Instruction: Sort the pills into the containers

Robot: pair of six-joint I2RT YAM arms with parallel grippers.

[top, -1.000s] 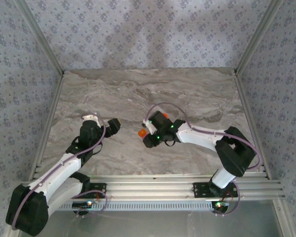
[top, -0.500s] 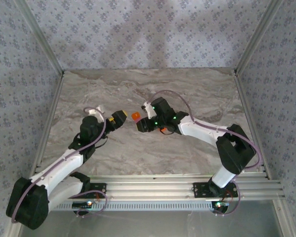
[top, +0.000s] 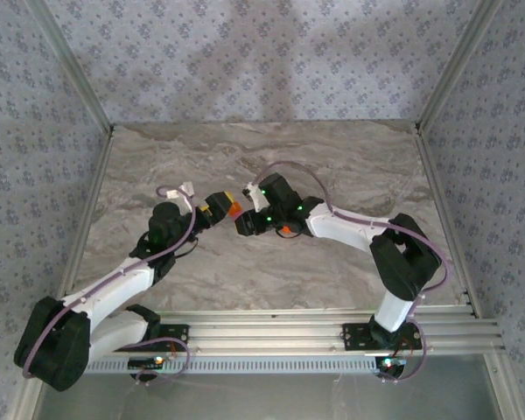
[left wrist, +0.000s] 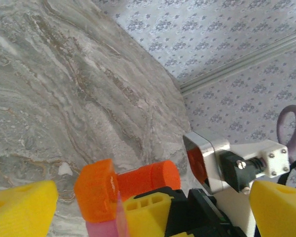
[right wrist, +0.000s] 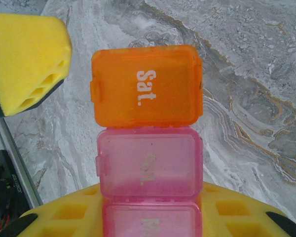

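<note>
The containers are a strip of small translucent boxes, an orange one [right wrist: 147, 86] marked "Sat." and pink ones [right wrist: 149, 163] joined behind it. My right gripper [right wrist: 152, 219] is shut on the pink end, holding the strip above the table. The orange end [top: 233, 208] reaches my left gripper [top: 219, 208], which is open. In the left wrist view the orange box [left wrist: 95, 189] lies between the wide-apart yellow fingers [left wrist: 19, 210] of my left gripper [left wrist: 148, 222]. The lids look closed. The pills are out of view.
An opaque orange cylindrical bottle [left wrist: 149, 178] lies behind the strip, under the right arm [top: 286, 229]. The marble table [top: 201, 157] is walled by patterned panels, with an aluminium rail [top: 289, 328] at the near edge.
The right gripper carried the strip up and to the left. The left gripper rose to the right to meet it, and the orange end now sits between its open fingers.
</note>
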